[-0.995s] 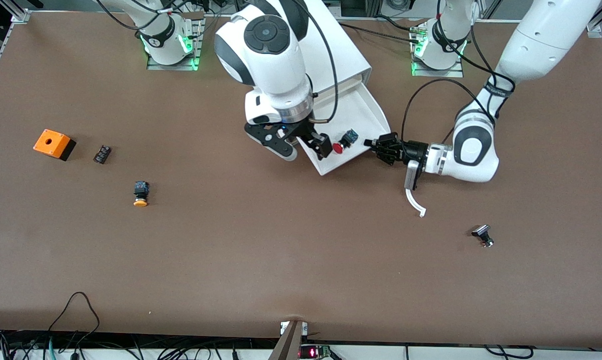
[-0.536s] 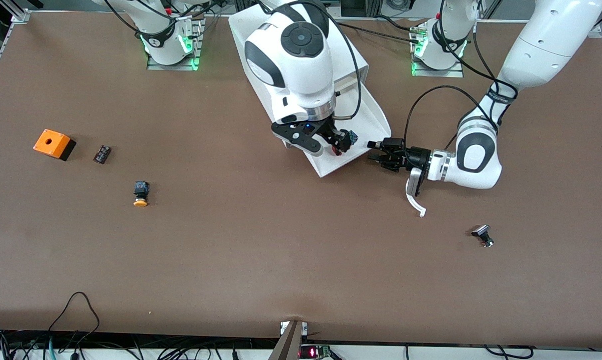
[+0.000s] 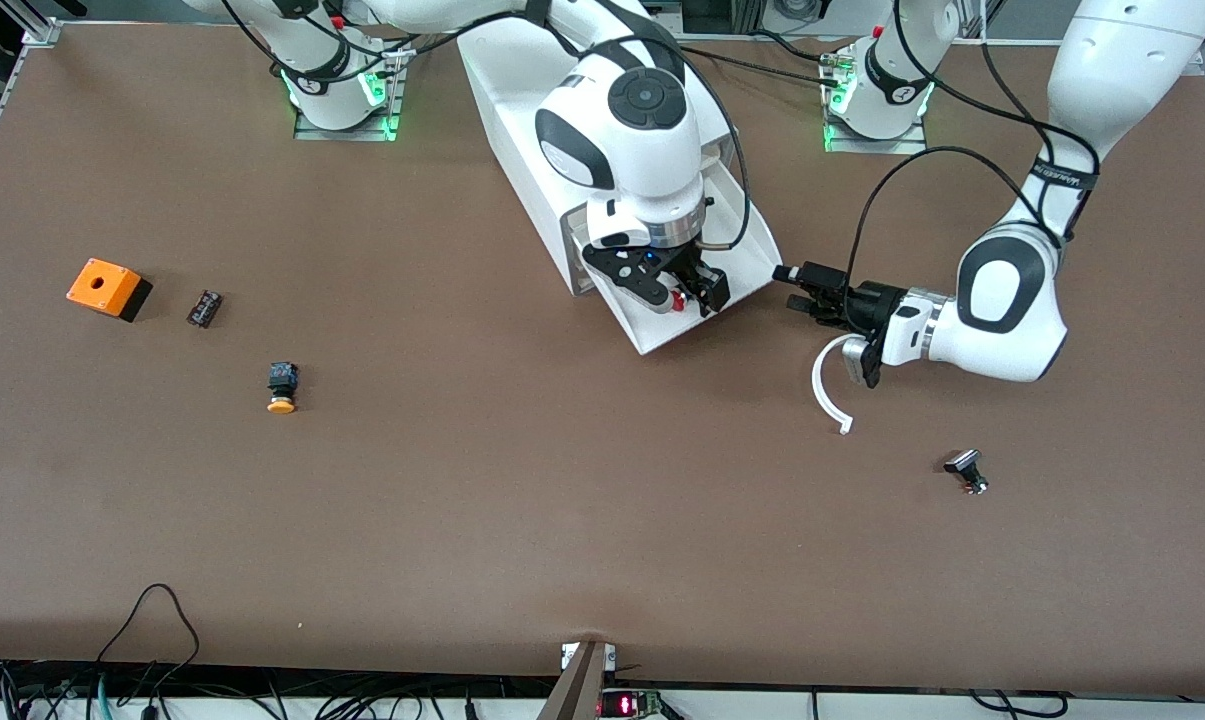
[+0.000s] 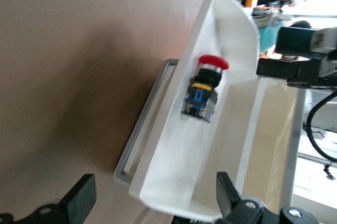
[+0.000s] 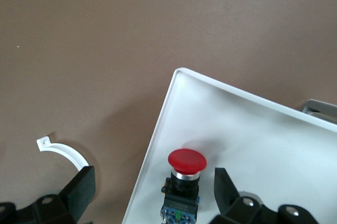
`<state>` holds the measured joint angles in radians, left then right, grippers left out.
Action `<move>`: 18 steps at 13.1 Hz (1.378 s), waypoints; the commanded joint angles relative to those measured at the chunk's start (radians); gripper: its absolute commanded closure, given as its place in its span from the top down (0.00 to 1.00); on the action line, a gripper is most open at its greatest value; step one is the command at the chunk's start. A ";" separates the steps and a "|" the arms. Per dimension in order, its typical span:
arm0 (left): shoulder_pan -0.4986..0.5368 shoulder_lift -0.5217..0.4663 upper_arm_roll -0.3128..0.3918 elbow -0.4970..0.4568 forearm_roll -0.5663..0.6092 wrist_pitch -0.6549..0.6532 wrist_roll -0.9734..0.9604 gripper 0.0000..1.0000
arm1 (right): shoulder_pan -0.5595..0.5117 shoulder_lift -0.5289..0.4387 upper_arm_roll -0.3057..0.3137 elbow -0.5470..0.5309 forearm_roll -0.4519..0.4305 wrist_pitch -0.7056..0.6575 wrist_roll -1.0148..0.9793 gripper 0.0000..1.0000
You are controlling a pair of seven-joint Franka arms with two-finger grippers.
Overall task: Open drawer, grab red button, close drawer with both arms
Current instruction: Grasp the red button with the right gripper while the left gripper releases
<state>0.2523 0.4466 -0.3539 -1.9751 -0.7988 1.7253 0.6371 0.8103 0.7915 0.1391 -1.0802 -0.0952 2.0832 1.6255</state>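
The white drawer point(image 3: 752, 235) stands pulled out of its cabinet point(image 3: 522, 110). In it lies the button point(image 3: 676, 302), red cap on a black body point(image 5: 187, 162) point(image 4: 204, 90). My right gripper point(image 3: 687, 298) point(image 5: 154, 174) hangs open above the drawer, with the button below its fingers point(image 5: 226, 187), untouched. Beside the drawer's front corner, toward the left arm's end, my left gripper point(image 3: 790, 287) point(image 4: 152, 182) is open and empty. It faces the drawer's grey handle point(image 4: 142, 129).
A white curved strip point(image 3: 830, 385) lies under the left wrist. A small black part point(image 3: 967, 472) lies nearer the front camera. Toward the right arm's end are an orange-capped button point(image 3: 281, 387), a black part point(image 3: 204, 307) and an orange box point(image 3: 108, 288).
My left gripper opened and drew back from the drawer's front corner. My right gripper swung across the drawer and came down toward the button.
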 commanded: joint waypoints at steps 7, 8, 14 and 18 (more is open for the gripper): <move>-0.007 -0.101 -0.020 0.229 0.410 -0.182 -0.658 1.00 | 0.043 0.075 0.000 0.016 0.103 0.057 -0.001 0.99; -0.014 -0.101 -0.023 0.281 0.476 -0.209 -0.731 1.00 | 0.047 0.075 0.000 0.007 0.106 0.057 0.000 0.99; -0.149 -0.065 -0.016 0.547 0.746 -0.354 -1.078 1.00 | 0.040 0.068 0.008 -0.001 0.170 0.029 -0.101 0.00; -0.196 0.009 -0.004 0.692 0.811 -0.444 -1.127 1.00 | 0.037 0.057 0.005 0.023 0.167 -0.029 -0.116 0.00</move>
<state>0.0585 0.3736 -0.3724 -1.4107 -0.0182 1.3279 -0.4822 0.8541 0.8646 0.1417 -1.0786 0.0559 2.1059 1.5345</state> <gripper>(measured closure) 0.000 0.586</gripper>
